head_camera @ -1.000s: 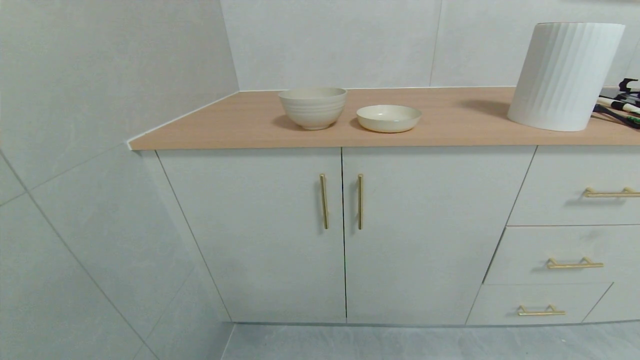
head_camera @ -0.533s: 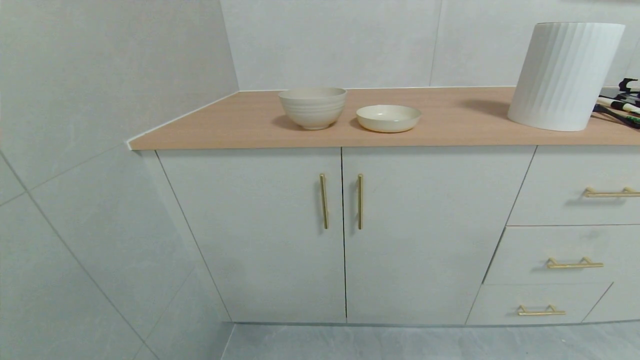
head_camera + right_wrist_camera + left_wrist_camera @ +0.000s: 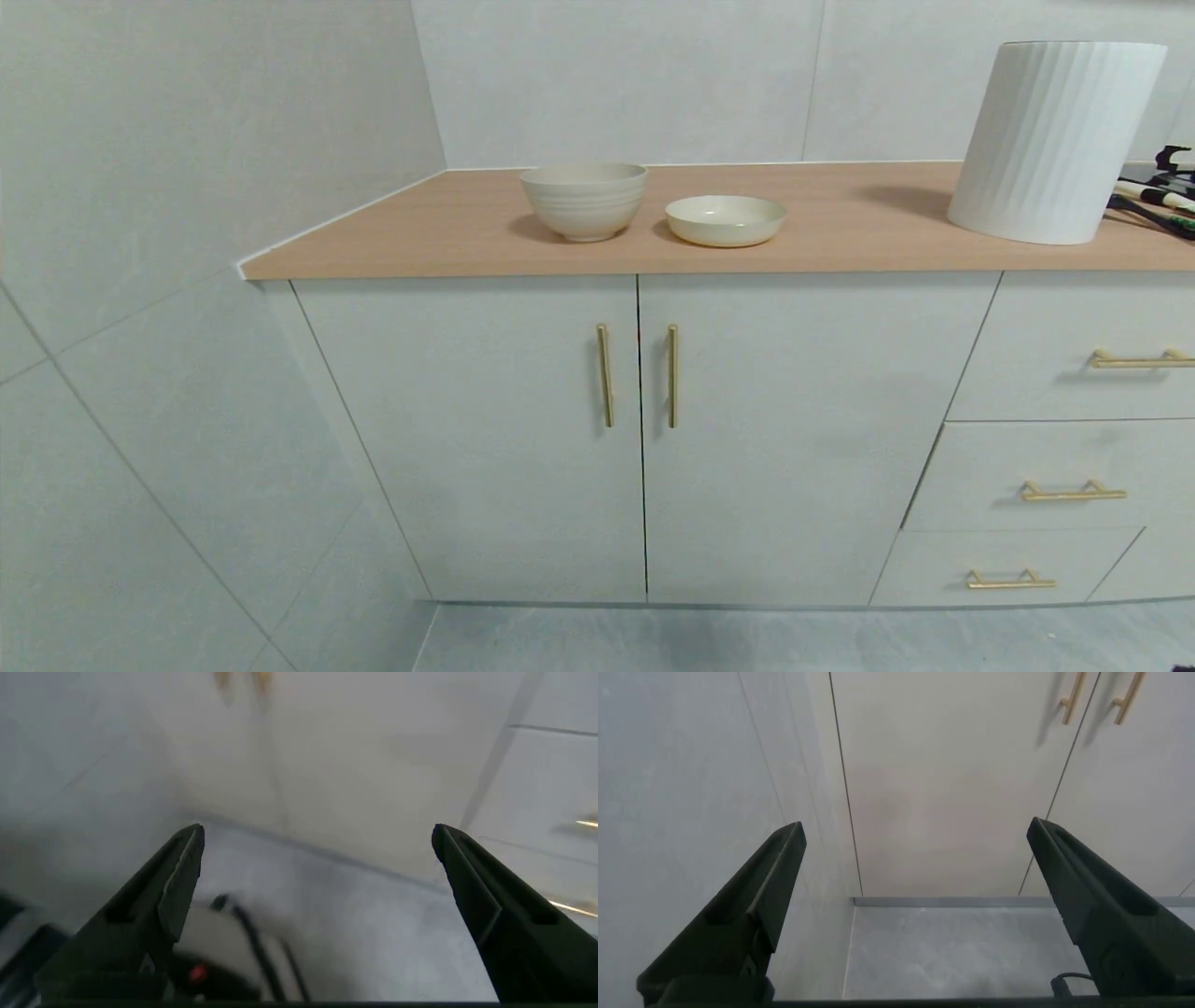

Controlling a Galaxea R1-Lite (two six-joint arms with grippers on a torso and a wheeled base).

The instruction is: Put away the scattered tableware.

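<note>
A deep beige bowl [image 3: 584, 200] and a shallow cream dish [image 3: 725, 220] sit side by side on the wooden countertop [image 3: 429, 233], the dish to the right. Beneath them the two cabinet doors [image 3: 523, 429] are closed, with gold handles [image 3: 605, 375] at the middle seam. My left gripper [image 3: 915, 840] is open and held low, facing the base of the left door near the floor. My right gripper [image 3: 318, 845] is open too, low in front of the cabinet and over the floor, with nothing between its fingers.
A tall white ribbed container [image 3: 1055, 140] stands at the right of the countertop, with dark utensils [image 3: 1158, 201] beyond it. Three drawers with gold handles [image 3: 1072, 491] are to the right of the doors. A tiled wall [image 3: 140, 280] closes the left side.
</note>
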